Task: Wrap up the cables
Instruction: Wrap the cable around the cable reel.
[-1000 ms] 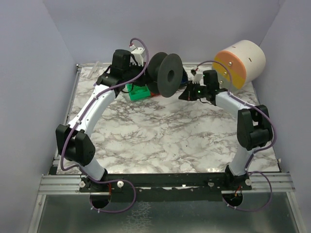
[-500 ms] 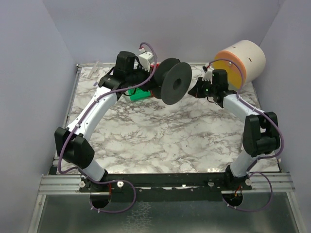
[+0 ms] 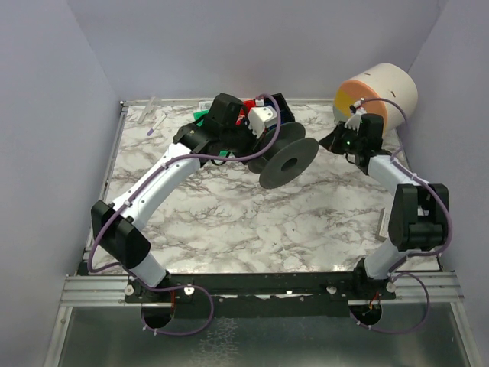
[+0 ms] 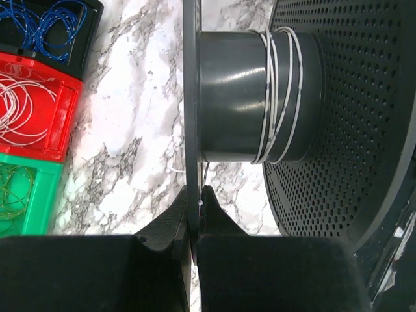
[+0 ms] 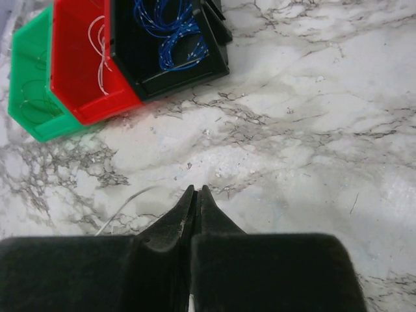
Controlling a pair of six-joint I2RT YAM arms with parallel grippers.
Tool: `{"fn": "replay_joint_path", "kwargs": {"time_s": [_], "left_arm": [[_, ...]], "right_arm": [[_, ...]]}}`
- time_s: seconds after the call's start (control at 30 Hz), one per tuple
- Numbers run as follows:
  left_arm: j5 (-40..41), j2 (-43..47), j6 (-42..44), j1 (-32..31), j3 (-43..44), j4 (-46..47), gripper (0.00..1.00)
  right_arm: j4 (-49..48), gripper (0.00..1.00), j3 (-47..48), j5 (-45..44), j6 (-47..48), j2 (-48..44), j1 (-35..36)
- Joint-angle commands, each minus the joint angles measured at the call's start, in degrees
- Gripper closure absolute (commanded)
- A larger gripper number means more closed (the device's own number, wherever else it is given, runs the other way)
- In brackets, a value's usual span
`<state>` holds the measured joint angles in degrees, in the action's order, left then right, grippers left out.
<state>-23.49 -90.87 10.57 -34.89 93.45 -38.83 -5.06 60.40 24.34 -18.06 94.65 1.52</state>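
Left gripper [image 4: 194, 195] is clamped tight on the thin edge of one flange of the dark spool [image 4: 257, 97], with the hub straight ahead of its fingers. The spool looks lifted off the table [image 4: 143, 97]. White cable [image 4: 281, 97] sits in a few turns on the hub, bunched toward the other, perforated flange, right of the grip. Right gripper [image 5: 195, 192] has its jaws pressed together well above the marble. A loose strand [image 5: 127, 198] trails off just left of its tips; can't tell if it's pinched. Ahead-left of those tips are a black bin [image 5: 182, 77] with a blue coil [image 5: 172, 39], a red bin [image 5: 97, 107] with a white coil [image 5: 101, 52], and a green bin [image 5: 39, 123], contents too faint here. Step looks like winding the white cable onto the hub. To do it well: grip the flange firmly so the spool doesn't swing, put light tension on the strand, lay turns side by side rather than stacked, and feed square to the hub so nothing slips over a flange. Risk: slack lets turns spring loose.
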Motion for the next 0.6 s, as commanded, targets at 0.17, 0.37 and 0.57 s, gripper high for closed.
{"fn": "replay_joint_path", "kwargs": {"time_s": [0.17, 0.37, 0.57], "left_arm": [[7.7, -1.0, 4.1, -2.7, 4.6, -0.7, 1.00], [10.0, -2.0, 2.7, -3.2, 6.8, -0.4, 1.00], [11.9, -2.6, 0.9, -2.9, 12.7, -0.3, 1.00]], "right_arm": [[-12.4, 1.00, -3.9, 13.8, -8.9, -5.1, -4.8], [-9.6, 1.00, 0.4, 20.3, -3.6, -2.9, -4.9], [-7.1, 0.80, 2.5, 37.8, 11.2, -0.1, -5.3]]}}
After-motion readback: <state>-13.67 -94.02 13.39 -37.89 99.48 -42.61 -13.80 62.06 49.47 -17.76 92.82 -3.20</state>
